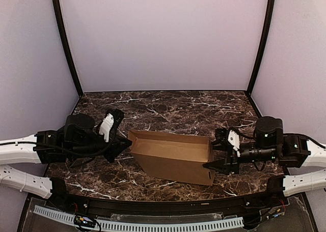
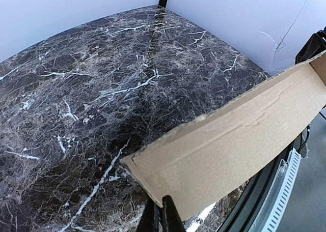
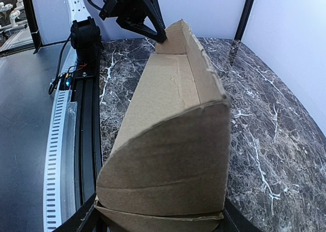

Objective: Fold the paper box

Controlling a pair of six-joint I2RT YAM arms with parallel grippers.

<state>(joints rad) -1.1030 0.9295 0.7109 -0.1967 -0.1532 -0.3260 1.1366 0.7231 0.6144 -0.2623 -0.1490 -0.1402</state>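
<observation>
The paper box (image 1: 173,153) is a brown cardboard trough, partly folded, held up lengthwise above the marble table (image 1: 168,107) between the two arms. My left gripper (image 1: 128,143) is at its left end. In the left wrist view the two fingers (image 2: 170,216) are pressed together, with the edge of the box's (image 2: 239,135) end panel running into them. My right gripper (image 1: 213,151) straddles the right end. In the right wrist view its jaws stand wide on either side of the box's (image 3: 168,155) curved end flap and close against it. The left gripper (image 3: 160,37) touches the far end.
A black rail with a white perforated strip (image 1: 153,224) runs along the near table edge, just below the box. White walls and black corner posts (image 1: 66,44) enclose the back and sides. Bare marble lies behind the box.
</observation>
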